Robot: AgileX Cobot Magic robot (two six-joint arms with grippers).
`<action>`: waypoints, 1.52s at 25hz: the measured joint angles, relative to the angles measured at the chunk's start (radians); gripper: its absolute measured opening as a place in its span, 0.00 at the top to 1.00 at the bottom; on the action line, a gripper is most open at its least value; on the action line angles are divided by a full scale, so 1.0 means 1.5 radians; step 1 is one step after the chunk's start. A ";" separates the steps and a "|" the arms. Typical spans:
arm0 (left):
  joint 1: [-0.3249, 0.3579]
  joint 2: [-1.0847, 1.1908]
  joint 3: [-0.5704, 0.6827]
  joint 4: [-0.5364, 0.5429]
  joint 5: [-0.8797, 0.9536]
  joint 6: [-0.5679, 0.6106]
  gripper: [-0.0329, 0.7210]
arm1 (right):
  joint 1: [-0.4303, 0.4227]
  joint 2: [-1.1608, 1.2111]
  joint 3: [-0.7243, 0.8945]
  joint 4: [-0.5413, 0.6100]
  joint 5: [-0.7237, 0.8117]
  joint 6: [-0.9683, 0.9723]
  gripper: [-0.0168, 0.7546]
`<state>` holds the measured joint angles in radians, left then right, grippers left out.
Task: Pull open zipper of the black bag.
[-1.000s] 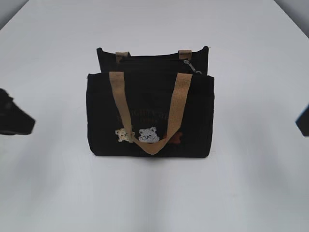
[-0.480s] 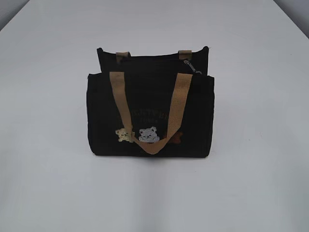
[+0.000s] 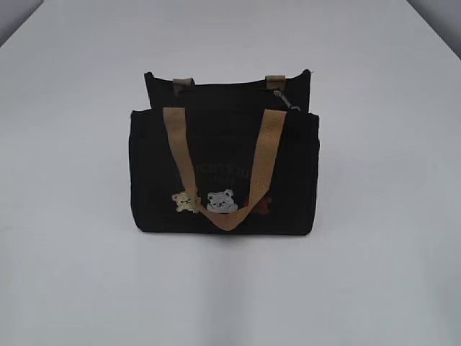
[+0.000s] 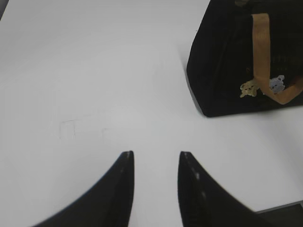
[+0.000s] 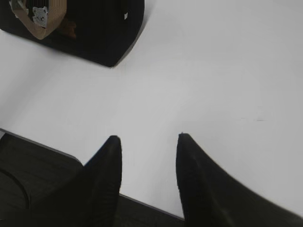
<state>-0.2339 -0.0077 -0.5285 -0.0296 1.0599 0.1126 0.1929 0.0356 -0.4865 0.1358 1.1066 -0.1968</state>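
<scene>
Bag: the black bag [image 3: 225,173] stands up on the white table [image 3: 374,274], in the middle, with its front and three little bears facing the outside camera. Standing up like this, its top edge is easy to reach from above.

Zipper: the zipper [image 3: 238,86] runs along the top of the bag, at the back. Its little silver pull tab [image 3: 286,99] hangs at the right end, so it looks like the zip has been pulled open.

Handle: the tan handle [image 3: 270,148] droops down the front, so it does not cover the zip.

Left hand: the left gripper [image 4: 155,158] has its two fingers apart with nothing between them. It is low over the table, well away from the bag.

Right hand: the right gripper [image 5: 147,142] is also parted and holds nothing. It sits by the table edge, far from the bag.

Job so far: done, I think. No hand touches the bag.
</scene>
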 joint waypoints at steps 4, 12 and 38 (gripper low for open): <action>0.000 -0.001 0.000 0.001 0.001 0.000 0.64 | 0.000 -0.015 0.001 0.001 -0.001 0.000 0.59; 0.001 -0.001 0.000 0.001 0.001 0.000 0.64 | 0.000 -0.013 0.001 0.003 -0.003 0.000 0.59; 0.155 -0.001 0.001 0.001 0.001 0.000 0.64 | -0.104 -0.028 0.001 0.017 -0.005 -0.001 0.59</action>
<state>-0.0016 -0.0097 -0.5273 -0.0283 1.0608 0.1126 0.0368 -0.0067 -0.4855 0.1618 1.0994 -0.1978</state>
